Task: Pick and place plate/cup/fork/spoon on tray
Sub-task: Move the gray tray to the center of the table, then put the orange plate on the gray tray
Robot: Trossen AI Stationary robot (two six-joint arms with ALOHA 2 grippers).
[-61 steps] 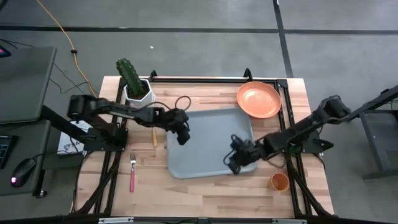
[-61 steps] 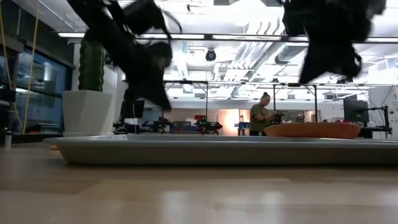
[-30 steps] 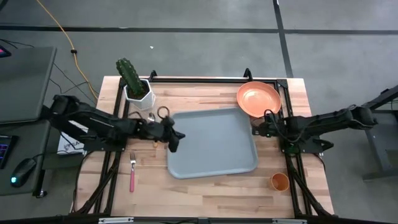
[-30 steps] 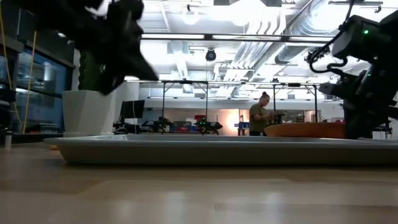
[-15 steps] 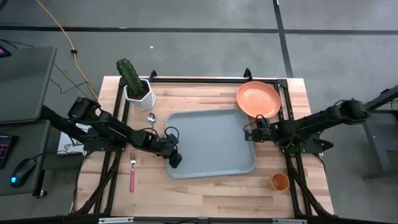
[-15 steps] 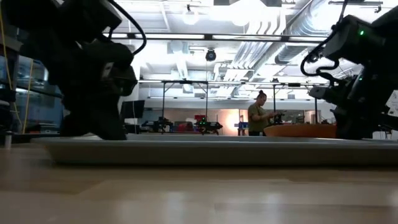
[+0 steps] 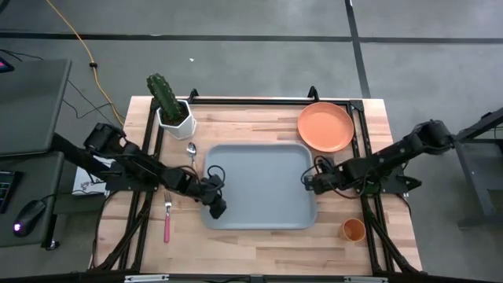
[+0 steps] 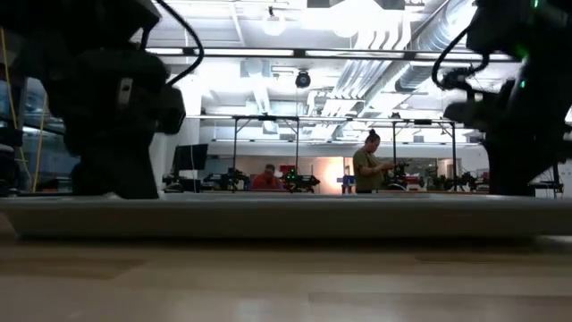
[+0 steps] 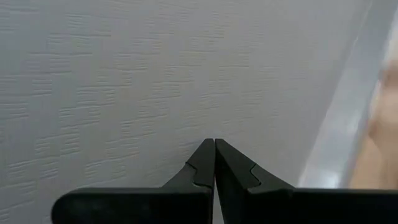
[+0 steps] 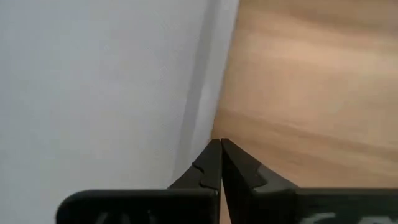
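Tray (image 7: 259,185) between both closed grippers

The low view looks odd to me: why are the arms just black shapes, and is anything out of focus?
Low view: bright ceiling lights behind leave both arms as dark silhouettes, and the near wooden table is soft. Left wrist view: the shut left tool is sharp against the pale blue-grey rectangular tray, whose far rim blurs.

I see a pale blue-grey tray (image 7: 263,189) on my light wood bench (image 7: 259,240), an orange plate (image 7: 325,126), a small orange cup (image 7: 354,229), a pink-handled fork (image 7: 167,220), a silver-bowled spoon (image 7: 191,151) and a green cactus (image 7: 163,93) in a white pot (image 7: 176,119).
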